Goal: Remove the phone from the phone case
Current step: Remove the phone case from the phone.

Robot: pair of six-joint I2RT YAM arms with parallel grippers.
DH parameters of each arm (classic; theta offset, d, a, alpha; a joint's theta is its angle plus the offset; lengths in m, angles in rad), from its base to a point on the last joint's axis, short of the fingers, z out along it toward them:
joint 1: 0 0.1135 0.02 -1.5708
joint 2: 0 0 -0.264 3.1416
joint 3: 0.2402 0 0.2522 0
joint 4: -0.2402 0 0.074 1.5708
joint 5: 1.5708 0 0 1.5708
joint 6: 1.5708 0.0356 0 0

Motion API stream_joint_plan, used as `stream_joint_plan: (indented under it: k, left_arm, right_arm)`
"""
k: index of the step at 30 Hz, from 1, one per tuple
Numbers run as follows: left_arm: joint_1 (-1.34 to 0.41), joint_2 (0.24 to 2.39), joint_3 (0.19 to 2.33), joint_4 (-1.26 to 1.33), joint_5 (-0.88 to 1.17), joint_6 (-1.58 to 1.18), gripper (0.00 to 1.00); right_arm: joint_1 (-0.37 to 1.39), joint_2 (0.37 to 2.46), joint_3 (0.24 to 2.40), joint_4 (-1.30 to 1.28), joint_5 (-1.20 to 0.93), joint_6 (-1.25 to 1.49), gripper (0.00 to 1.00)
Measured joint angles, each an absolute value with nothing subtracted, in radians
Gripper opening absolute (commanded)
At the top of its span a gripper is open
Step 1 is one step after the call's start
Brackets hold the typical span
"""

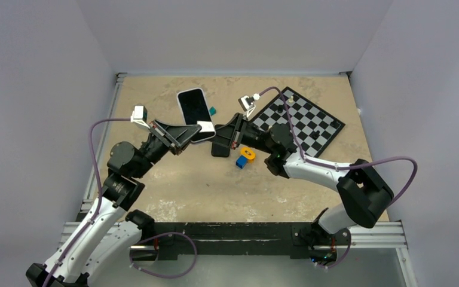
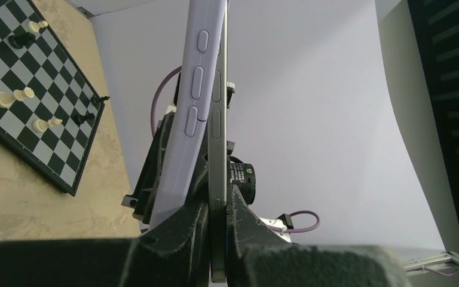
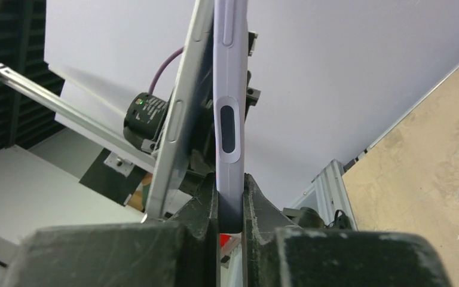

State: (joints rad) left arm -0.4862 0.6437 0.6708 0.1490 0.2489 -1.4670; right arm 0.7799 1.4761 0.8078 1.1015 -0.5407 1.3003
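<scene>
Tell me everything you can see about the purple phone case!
The phone case is pale lilac and rubbery-looking, with raised side buttons and an oval cutout. It is held up off the table. The right gripper has its jaws shut on its edge. It has partly split from the grey phone, leaving a gap between them.

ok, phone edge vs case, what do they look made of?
The phone edge looks like metal: grey, satin sheen, crisp flat sides. The case looks like soft silicone or TPU: matte lilac, rounded moulded button bumps. Look alone can't settle it.
</scene>
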Motion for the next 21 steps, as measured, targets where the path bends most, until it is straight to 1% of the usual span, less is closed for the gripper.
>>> stream_joint_plan:
  k: [7, 11, 15, 21]
  left_arm:
    - [-0.484, 0.637, 0.635, 0.199, 0.25, -1.486, 0.0]
    - [-0.487, 0.612, 0.583, 0.217, 0.281, -1.511, 0.0]
    - [-0.501, 0.584, 0.558, 0.201, 0.338, -1.517, 0.0]
    - [-0.501, 0.556, 0.559, 0.062, 0.34, -1.429, 0.0]
  right_arm:
    - [0.782, 1.484, 0.848, 0.974, -0.495, 1.279, 0.0]
    - [0.76, 1.501, 0.919, 0.894, -0.47, 1.27, 0.0]
    - [0.659, 1.557, 0.992, 0.876, -0.434, 1.272, 0.0]
    - [0.53, 1.571, 0.953, 0.828, -0.41, 1.25, 0.0]
